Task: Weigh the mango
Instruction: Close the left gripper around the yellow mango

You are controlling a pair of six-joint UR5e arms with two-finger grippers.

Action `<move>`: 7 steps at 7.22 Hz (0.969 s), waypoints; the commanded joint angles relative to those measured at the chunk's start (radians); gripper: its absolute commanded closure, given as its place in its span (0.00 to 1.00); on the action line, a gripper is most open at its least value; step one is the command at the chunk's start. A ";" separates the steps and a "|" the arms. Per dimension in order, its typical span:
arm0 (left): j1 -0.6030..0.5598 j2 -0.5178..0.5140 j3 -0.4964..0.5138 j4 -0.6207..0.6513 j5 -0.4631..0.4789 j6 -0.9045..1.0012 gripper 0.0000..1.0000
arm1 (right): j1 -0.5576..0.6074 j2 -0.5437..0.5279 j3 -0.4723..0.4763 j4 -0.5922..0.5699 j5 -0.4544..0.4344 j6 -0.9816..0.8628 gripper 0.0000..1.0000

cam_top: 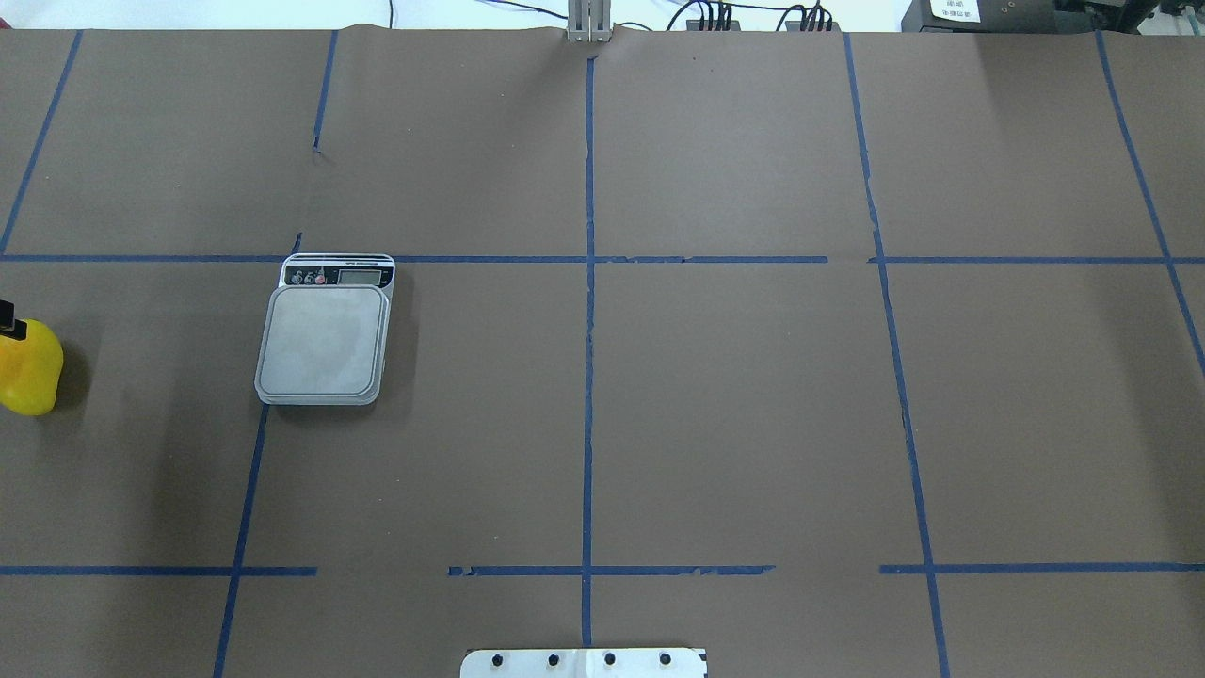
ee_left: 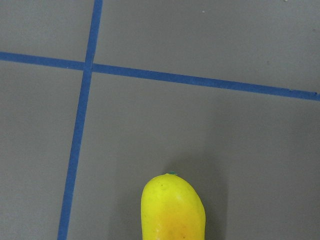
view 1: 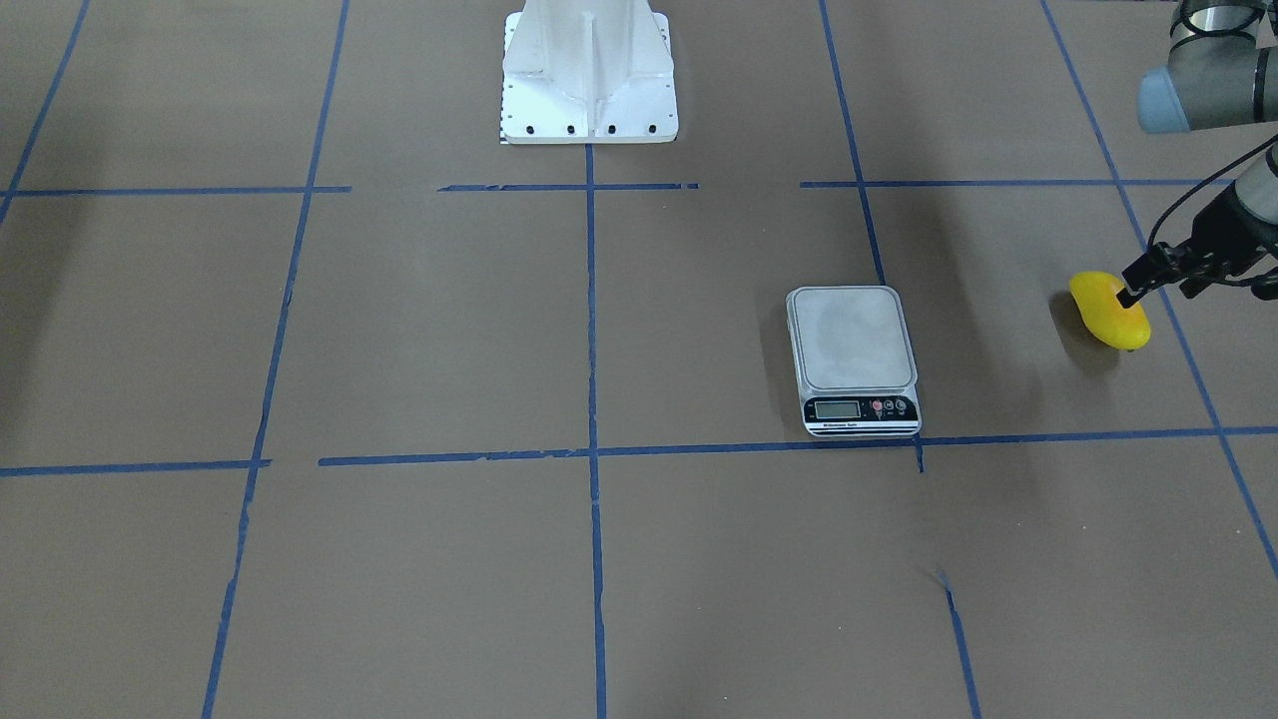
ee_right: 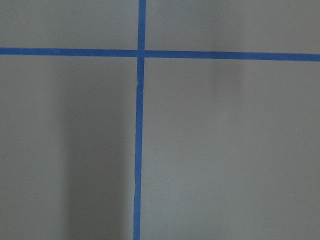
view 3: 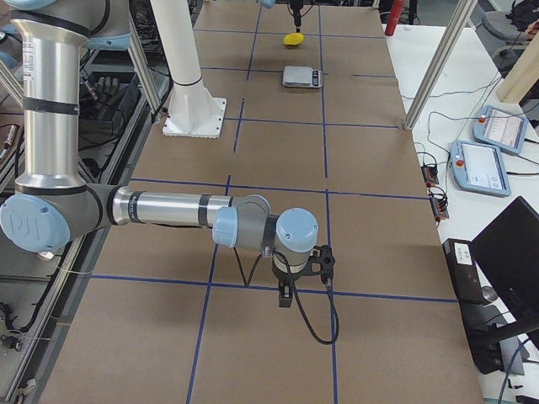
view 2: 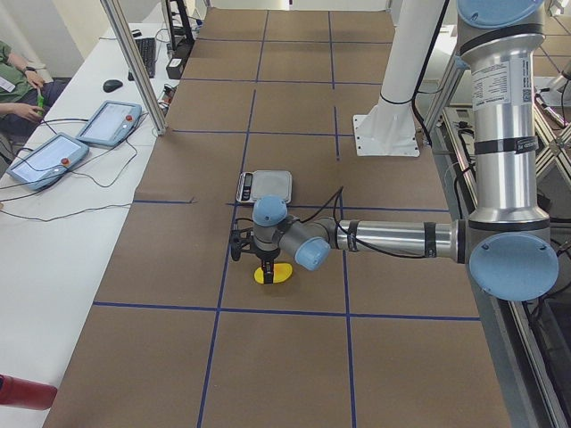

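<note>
The mango is yellow with an orange blush and lies on the brown table to the robot's far left. It also shows at the left edge of the overhead view and at the bottom of the left wrist view. My left gripper is right at the mango, with its black fingertips above it. The jaws are open. The scale stands empty toward the table's middle. My right gripper hangs well above bare table; it is open.
The robot's white base stands at the table's robot-side edge. Blue tape lines divide the brown paper into squares. Operator tablets lie on the white side table beyond the far edge.
</note>
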 commanded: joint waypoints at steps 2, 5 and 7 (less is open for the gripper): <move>0.067 -0.001 0.050 -0.040 0.008 -0.041 0.00 | 0.000 0.000 0.000 0.001 0.000 0.000 0.00; 0.115 -0.022 0.081 -0.040 0.010 -0.037 0.01 | 0.000 0.000 0.000 0.000 0.000 0.000 0.00; 0.118 -0.025 0.081 -0.042 0.010 -0.026 0.83 | 0.000 0.000 0.000 0.000 0.000 0.000 0.00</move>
